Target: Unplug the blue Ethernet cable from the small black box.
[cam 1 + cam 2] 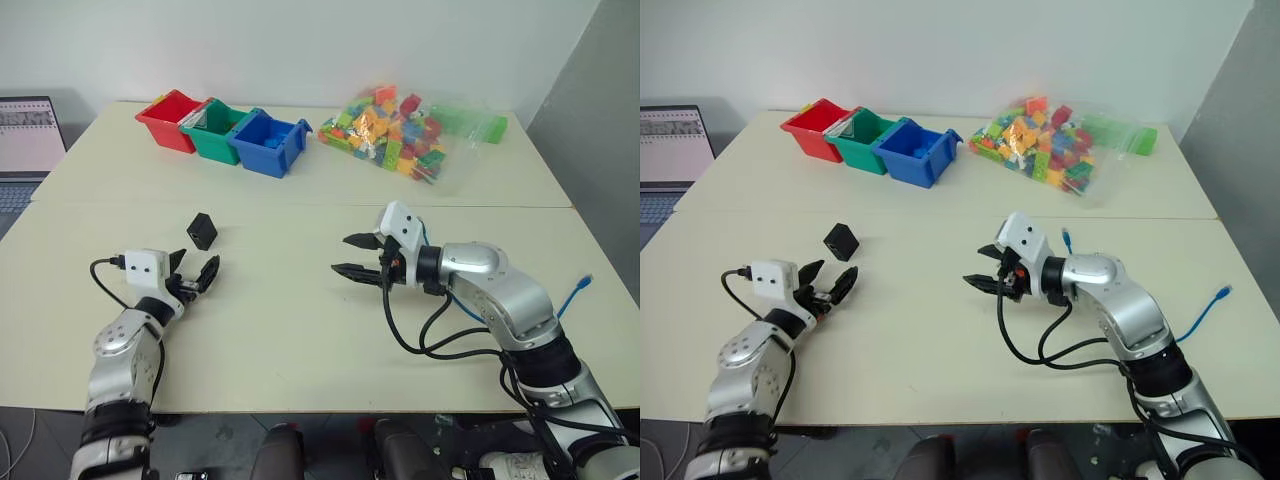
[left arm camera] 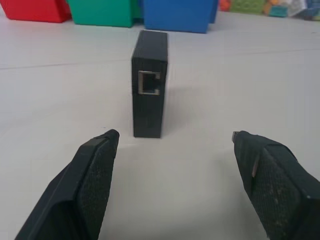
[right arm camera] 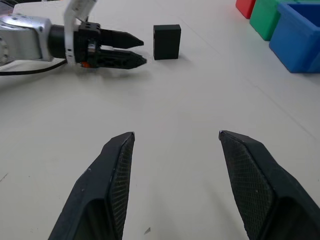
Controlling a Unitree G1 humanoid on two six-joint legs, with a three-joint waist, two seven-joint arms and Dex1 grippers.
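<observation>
Ethernet cable and box now lie apart on the pale desk [image 1: 300, 330], which spreads wide under both arms. At the far side of it a clear bag of coloured bricks [image 1: 400, 135] lies to the right, and three bins stand in a touching row to the left: the red bin [image 1: 170, 120], the green bin [image 1: 215, 128] and the blue bin [image 1: 268, 142]. A laptop [image 1: 25, 150] sits off the desk's left edge.

The right gripper [image 1: 355, 255] hangs above the middle of the desk, pointing left, its jaws parted and holding nothing. The left gripper [image 1: 195, 272] sits low near the front left, its jaws spread wide and also empty; the fingertips [image 2: 107, 142] stop just short of the small black box [image 1: 202, 231].

That box stands on edge on the desk, between the left gripper and the bins, touching neither. In the left wrist view its port [image 2: 148, 83] faces the camera, open and with no plug in it.

The blue Ethernet cable [image 1: 573, 297] shows well apart from the box, at the right edge of the desk beside the right arm, one plug end raised; another short blue stretch [image 1: 1067, 240] peeks out behind the right wrist.
</observation>
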